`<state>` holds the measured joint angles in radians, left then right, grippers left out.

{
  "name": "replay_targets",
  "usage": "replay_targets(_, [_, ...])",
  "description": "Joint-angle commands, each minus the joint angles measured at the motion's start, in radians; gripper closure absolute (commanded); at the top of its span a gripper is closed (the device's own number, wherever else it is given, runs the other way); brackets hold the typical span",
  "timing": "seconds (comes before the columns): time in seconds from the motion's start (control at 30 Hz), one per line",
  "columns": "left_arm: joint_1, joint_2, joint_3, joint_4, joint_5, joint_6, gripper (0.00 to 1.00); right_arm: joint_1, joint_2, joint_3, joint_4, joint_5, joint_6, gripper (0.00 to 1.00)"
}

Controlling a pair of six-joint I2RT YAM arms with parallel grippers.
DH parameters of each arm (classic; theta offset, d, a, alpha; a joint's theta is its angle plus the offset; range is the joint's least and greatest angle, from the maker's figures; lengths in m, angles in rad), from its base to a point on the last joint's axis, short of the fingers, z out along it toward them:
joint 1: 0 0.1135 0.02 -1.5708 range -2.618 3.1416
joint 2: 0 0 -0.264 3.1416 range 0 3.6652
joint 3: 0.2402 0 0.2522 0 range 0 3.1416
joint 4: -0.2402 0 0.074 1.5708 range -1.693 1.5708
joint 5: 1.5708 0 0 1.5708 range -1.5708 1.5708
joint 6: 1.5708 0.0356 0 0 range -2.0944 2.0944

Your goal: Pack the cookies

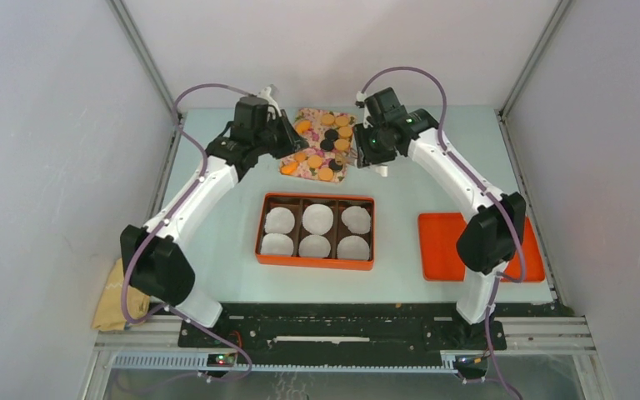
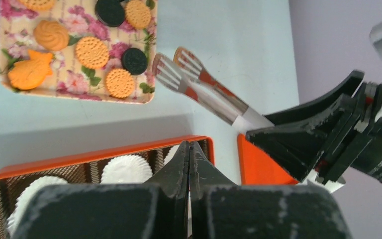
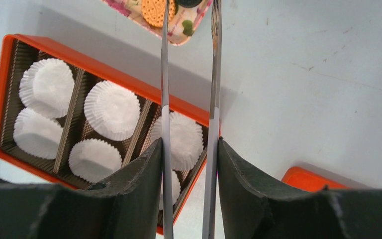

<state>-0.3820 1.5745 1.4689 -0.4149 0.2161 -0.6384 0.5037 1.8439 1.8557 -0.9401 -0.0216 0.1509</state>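
Several orange-tan and black cookies (image 1: 327,143) lie on a floral tray (image 1: 310,169) at the back; they also show in the left wrist view (image 2: 92,52). My right gripper (image 3: 189,144) is shut on the handles of metal tongs (image 3: 164,74), whose two arms stand apart. The tong tips (image 2: 166,72) hover at the tray's right edge, near a black cookie (image 2: 134,60). My left gripper (image 2: 189,147) is shut and empty, just left of the tray (image 1: 287,133). The orange box (image 1: 315,197) holds several empty white paper cups (image 1: 317,218).
An orange lid (image 1: 442,250) lies on the table right of the box. A yellow cloth (image 1: 117,300) sits off the table's near left corner. Grey walls close in on both sides.
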Motion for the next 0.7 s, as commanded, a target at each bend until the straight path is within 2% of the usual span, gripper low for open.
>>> replay_targets(0.0, [-0.004,-0.047,-0.082,-0.027,-0.075,0.046,1.0,0.033,0.048,0.067,0.083,0.086,-0.036,0.52])
replay_targets(0.13, [-0.004,-0.089,-0.132,-0.018,-0.118,0.055,1.0,0.062,0.098,0.081,0.136,0.121,-0.061,0.52])
replay_targets(0.3, [-0.004,-0.127,-0.189,-0.007,-0.173,0.071,1.0,0.089,0.184,0.138,0.124,0.164,-0.08,0.52])
replay_targets(0.67, [-0.004,-0.155,-0.216,-0.007,-0.163,0.074,1.0,0.098,0.233,0.142,0.094,0.219,-0.079,0.51])
